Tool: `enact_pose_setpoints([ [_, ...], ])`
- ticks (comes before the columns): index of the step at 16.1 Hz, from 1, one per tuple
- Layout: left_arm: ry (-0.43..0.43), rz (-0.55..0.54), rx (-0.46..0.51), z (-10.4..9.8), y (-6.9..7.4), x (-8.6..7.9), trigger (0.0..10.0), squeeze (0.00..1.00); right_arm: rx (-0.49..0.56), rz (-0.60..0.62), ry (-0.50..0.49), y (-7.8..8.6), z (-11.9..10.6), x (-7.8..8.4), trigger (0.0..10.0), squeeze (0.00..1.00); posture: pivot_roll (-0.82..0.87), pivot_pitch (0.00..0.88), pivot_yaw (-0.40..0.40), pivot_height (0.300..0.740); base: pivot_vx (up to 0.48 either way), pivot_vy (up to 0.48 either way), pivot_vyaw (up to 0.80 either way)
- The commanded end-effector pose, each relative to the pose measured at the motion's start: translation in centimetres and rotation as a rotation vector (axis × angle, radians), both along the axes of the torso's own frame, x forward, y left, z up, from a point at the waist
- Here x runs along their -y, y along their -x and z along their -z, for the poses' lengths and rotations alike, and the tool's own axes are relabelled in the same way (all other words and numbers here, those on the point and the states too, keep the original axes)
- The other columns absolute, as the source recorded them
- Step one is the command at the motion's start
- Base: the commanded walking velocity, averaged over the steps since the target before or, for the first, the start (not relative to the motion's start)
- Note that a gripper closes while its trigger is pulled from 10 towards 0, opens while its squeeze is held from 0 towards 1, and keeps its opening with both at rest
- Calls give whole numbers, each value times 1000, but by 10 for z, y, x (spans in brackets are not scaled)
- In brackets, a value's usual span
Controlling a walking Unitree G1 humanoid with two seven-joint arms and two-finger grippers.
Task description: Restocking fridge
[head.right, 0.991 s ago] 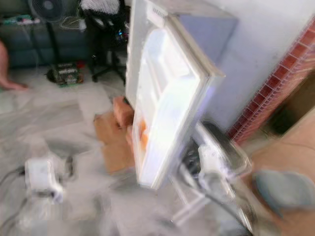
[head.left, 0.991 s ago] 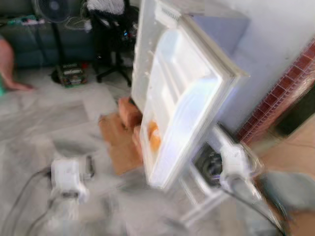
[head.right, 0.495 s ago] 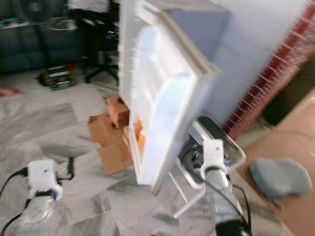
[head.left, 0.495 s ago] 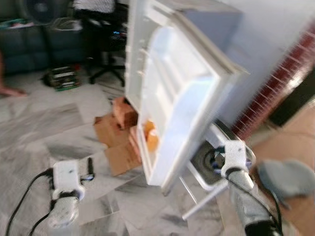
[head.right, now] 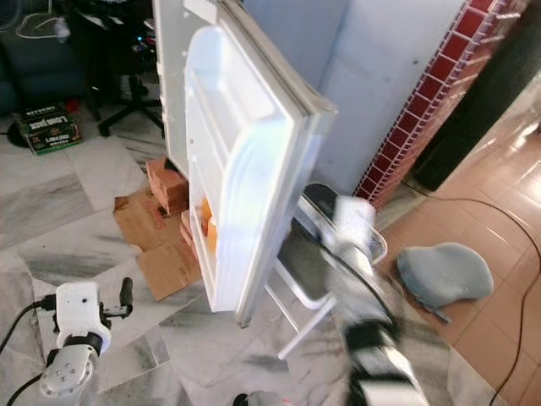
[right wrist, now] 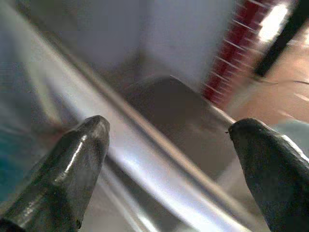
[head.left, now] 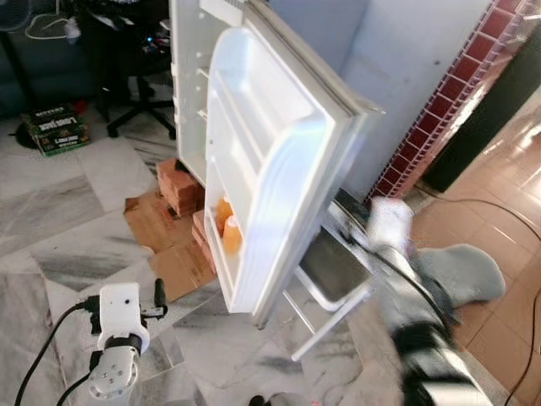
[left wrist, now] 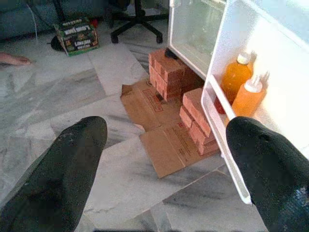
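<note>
The fridge (head.left: 190, 68) stands against the pale wall (head.left: 406, 76) with its white door (head.left: 270, 169) swung wide open toward the robot. On the door's lowest shelf two orange bottles (left wrist: 241, 87) stand side by side, touching or nearly so; the wrist view shows one with a white cap and the other with a pointed nozzle. The fridge rests on stacked red bricks (left wrist: 169, 72), with more bricks (left wrist: 195, 118) under the door's edge, and flattened cardboard (left wrist: 159, 125) lies on the marble floor (head.left: 59, 228) beside them. The left gripper (left wrist: 166, 159) hangs low over the floor, near the door's bottom corner, its fingers (left wrist: 63, 169) spread wide apart with nothing between them. The right gripper (right wrist: 174, 159) is down by the door's outer edge, at a metal-framed chair (head.left: 330, 271) that stands just past the door; the right arm (head.left: 406, 304) is blurred in the head views. Its fingers (right wrist: 72, 169) are also spread wide and hold nothing, pointing toward the chair's dark seat and frame. A grey cushion-like thing (head.left: 461, 271) lies on the reddish tiles (head.left: 507, 186) to the right, near a red brick-tiled wall strip (head.left: 439, 110). Farther back are an office chair (head.left: 139, 93) and a printed box (head.left: 52, 128) on the floor.
</note>
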State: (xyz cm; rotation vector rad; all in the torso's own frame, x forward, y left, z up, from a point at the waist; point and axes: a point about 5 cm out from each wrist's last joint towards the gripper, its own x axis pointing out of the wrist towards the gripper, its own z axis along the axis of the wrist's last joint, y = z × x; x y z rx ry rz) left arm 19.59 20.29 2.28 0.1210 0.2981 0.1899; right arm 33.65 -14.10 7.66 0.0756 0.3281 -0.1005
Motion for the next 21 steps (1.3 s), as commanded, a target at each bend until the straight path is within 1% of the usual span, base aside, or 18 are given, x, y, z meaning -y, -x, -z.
enact_pose_setpoints([
  [1,-3,39,2,-3,-6,8,10000,0,28,-44,-47,-11,-12,-26,10000,0,232,0,-103,740,0,0,0],
  [2,-5,47,5,-4,-8,9,10000,0,34,-87,-83,-15,-18,-46,10000,0,234,0,-103,740,0,0,0],
  [3,-7,54,6,-5,-11,11,10000,0,49,-141,-123,-19,-28,-70,10000,0,242,0,-105,740,0,0,0],
  [4,-9,57,7,-6,-12,11,10000,0,60,-177,-147,-21,-35,-85,10000,0,242,0,-105,740,0,0,0],
  [5,-12,58,11,-7,-14,12,10000,0,93,-259,-201,-23,-54,-119,10000,0,257,0,-118,740,0,0,0],
  [6,-14,49,15,-8,-15,12,10000,0,114,-323,-224,-22,-67,-141,10000,0,262,0,-125,740,0,0,0],
  [8,-16,41,19,-8,-16,12,10000,0,121,-351,-238,-21,-74,-155,10000,0,275,0,-142,740,0,0,0],
  [10,-15,26,26,-8,-17,12,10000,0,138,-411,-246,-16,-85,-175,10000,0,288,0,-157,740,0,0,0],
  [11,-16,25,30,-10,-19,12,10000,0,129,-465,-248,-12,-91,-189,10000,0,295,0,-165,740,0,0,0],
  [12,-17,25,34,-10,-19,12,10000,0,115,-548,-322,-6,-99,-203,10000,0,300,0,-172,740,0,0,0],
  [13,-17,23,35,-11,-22,10,10000,0,23,-961,-740,35,-137,-251,10000,0,302,0,-177,740,0,0,0],
  [14,-18,20,36,-11,-22,9,10000,0,25,-1115,-816,52,-151,-258,10000,0,297,0,-179,740,0,0,0],
  [15,-19,14,36,-11,-24,7,10000,0,14,-1294,-884,74,-165,-260,10000,0,293,0,-182,740,0,0,0],
  [16,-20,9,41,-12,-26,6,10000,0,-1,-1346,-865,83,-162,-260,10000,0,292,0,-187,740,0,0,0],
  [17,-21,6,52,-13,-30,5,10000,0,-26,-1361,-852,88,-155,-262,10000,0,296,0,-191,740,0,0,0],
  [19,-23,-4,69,-17,-33,5,10000,0,-63,-1363,-835,91,-147,-265,10000,0,301,0,-193,740,0,0,0],
  [20,-22,-9,75,-19,-33,3,10000,0,-60,-1344,-817,83,-145,-264,10000,0,302,0,-193,740,0,0,0],
  [21,-21,-10,73,-18,-33,3,10000,0,-53,-1336,-803,80,-145,-262,10000,0,302,0,-191,740,0,0,0],
])
